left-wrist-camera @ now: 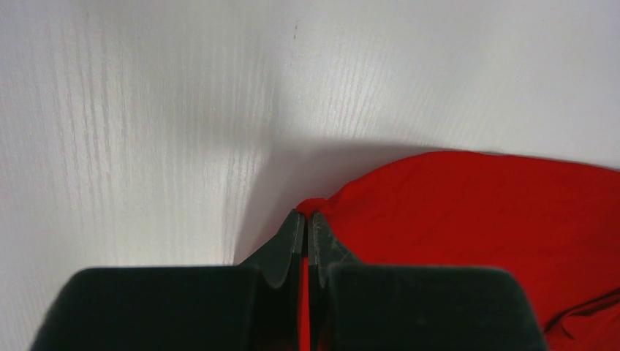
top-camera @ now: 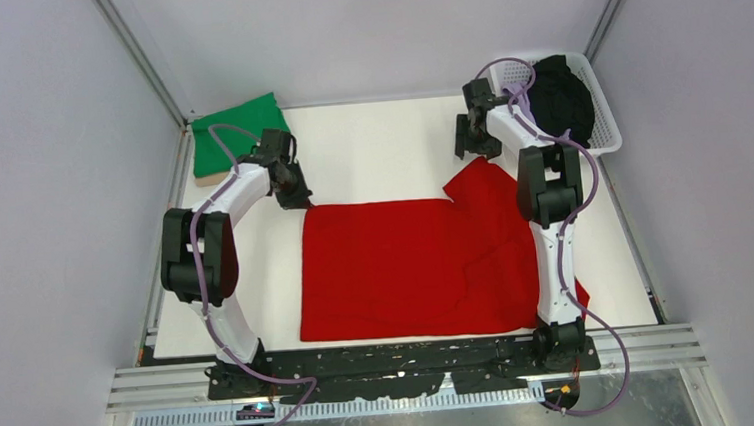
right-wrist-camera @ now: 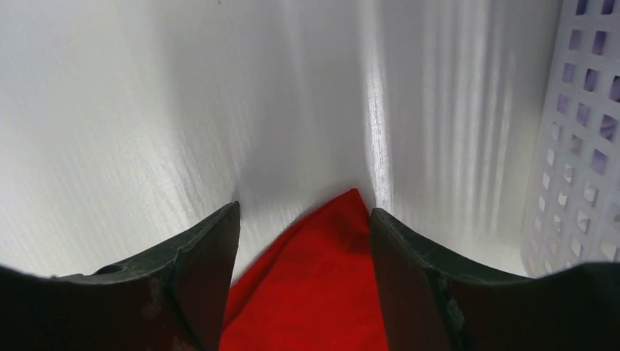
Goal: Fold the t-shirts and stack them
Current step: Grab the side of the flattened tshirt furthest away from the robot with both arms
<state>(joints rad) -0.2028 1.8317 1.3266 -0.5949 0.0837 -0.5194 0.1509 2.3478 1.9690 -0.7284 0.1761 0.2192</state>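
Left gripper (left-wrist-camera: 305, 217) pinching red t-shirt (top-camera: 397, 267) corner, right gripper (right-wrist-camera: 303, 210) spread — astride sleeve tip

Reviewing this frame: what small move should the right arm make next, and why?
Probably close the right end effector. Its jaws stand open with a far tip of the red t-shirt lying between them, while the left end effector is already shut on the shirt's other far corner. Both corners likely need holding before the fold can be lifted.
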